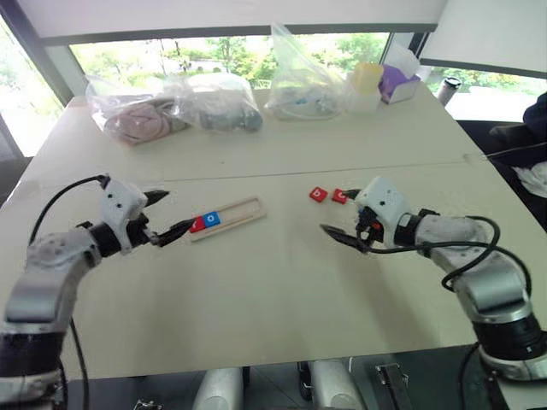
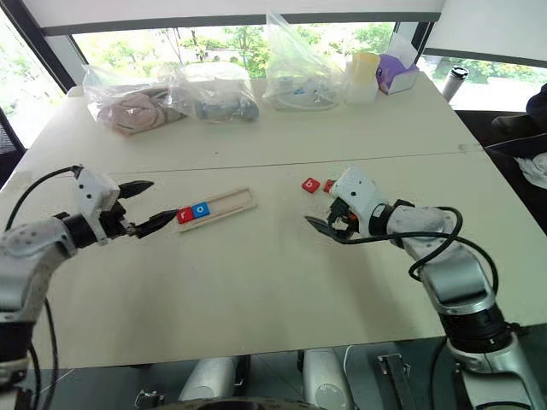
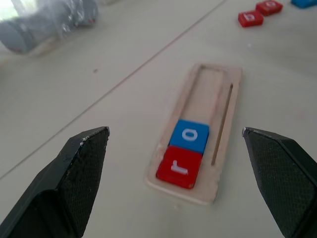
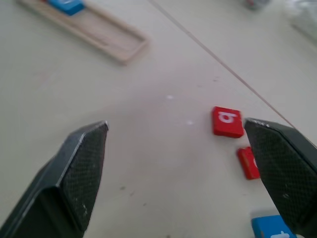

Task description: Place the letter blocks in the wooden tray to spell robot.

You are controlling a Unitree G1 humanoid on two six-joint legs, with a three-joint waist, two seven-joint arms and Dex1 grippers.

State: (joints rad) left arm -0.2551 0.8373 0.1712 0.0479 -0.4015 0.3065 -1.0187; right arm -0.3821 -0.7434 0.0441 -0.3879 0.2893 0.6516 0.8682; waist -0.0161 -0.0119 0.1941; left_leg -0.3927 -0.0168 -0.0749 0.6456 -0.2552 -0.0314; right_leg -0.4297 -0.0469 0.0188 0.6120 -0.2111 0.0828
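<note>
Pale-wood wooden tray (image 1: 227,219) is lying mid-worktop, holding red r (image 3: 179,166) and blue o (image 3: 189,135). I am holding my left end effector (image 1: 165,218) and right end effector (image 1: 344,214) wide open, empty. Red b (image 4: 228,122) is needing pickup next.

A pale table (image 1: 256,299) carries a row of things along its far edge, in front of the window (image 1: 222,53). Toward the far left corner lies a clear plastic bag (image 1: 137,118) with something pinkish inside. Just beside it, nearer the middle of that edge, a second clear bag (image 1: 220,104) holds grey items. A third, taller clear bag (image 1: 301,85) stands right of the middle. Next to it is a pale yellow container (image 1: 367,79), and then a purple box (image 1: 398,84) near the far right corner. Past that corner stands a dark-capped bottle (image 1: 449,89).
</note>
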